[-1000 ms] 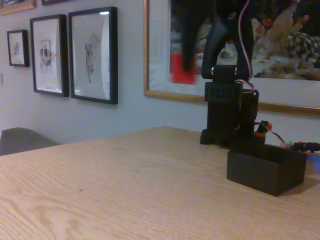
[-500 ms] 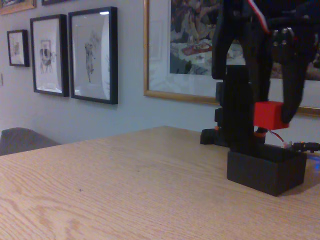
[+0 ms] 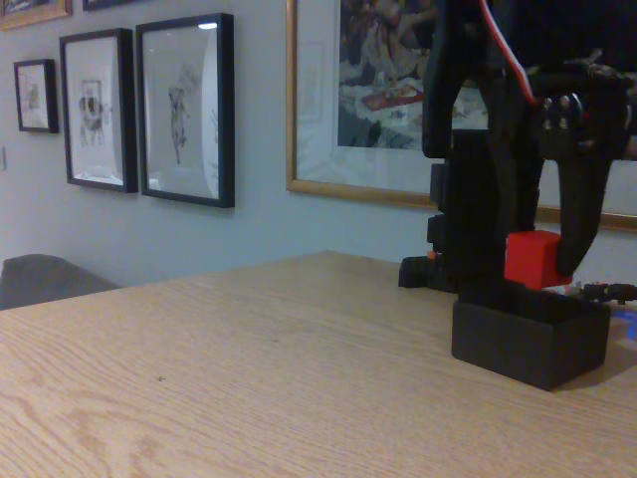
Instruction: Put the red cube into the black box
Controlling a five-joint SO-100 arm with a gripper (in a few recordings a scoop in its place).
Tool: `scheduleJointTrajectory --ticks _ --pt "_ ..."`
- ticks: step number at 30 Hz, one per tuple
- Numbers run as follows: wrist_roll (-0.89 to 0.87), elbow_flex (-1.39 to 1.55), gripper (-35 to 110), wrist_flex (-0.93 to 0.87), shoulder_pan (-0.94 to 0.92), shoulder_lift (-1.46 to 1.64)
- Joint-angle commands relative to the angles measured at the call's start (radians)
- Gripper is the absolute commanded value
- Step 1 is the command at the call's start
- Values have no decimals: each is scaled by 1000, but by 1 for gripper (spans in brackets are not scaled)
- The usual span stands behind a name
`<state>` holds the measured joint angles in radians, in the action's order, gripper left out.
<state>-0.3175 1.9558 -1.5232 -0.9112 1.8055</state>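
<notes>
Fixed view, low angle across the tabletop (image 3: 249, 368), a light wood-grain surface. The black robot arm (image 3: 498, 119) stands at the right of the picture, folded down over its own base. Its pincer (image 3: 532, 261) points downward and is closed on the small bright-red matte cube (image 3: 530, 260): one dark finger (image 3: 572, 224) lies against the cube's right face, the other is lost in the black mass at the cube's left. The cube hangs clear in the air, directly above the open top of the small matte black rectangular box (image 3: 528, 337); its lower edge sits just over the box rim, whether touching it or not I cannot tell. The box rests on the tabletop, right of centre, in front of the arm's base.

A red-and-white cable (image 3: 506, 50) runs down the arm. A small blue glow (image 3: 629, 324) shows at the right edge, just beside the box.

Background: pale wall with three black-framed pictures (image 3: 149, 105) at left and a large gold-framed painting (image 3: 378, 95) behind the arm. A grey chair back (image 3: 45, 277) sits at the far left, beyond the tabletop edge.

No readable writing, brand or label on any item; the framed prints are too blurred to read.
</notes>
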Motion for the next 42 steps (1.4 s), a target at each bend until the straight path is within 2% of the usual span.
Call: scheduleJointTrajectory --ticks 1,9,17,21,26,29,35,42 --pt "-2 21 18 12 18 57" --pt "3 80 29 64 41 121" --pt "44 -41 22 14 138 127" --pt "98 -69 14 25 321 160" --pt "140 121 8 195 669 362" --pt "170 293 5 288 785 502" --pt "218 552 -3 414 879 695" --pt "285 684 -6 396 882 907"
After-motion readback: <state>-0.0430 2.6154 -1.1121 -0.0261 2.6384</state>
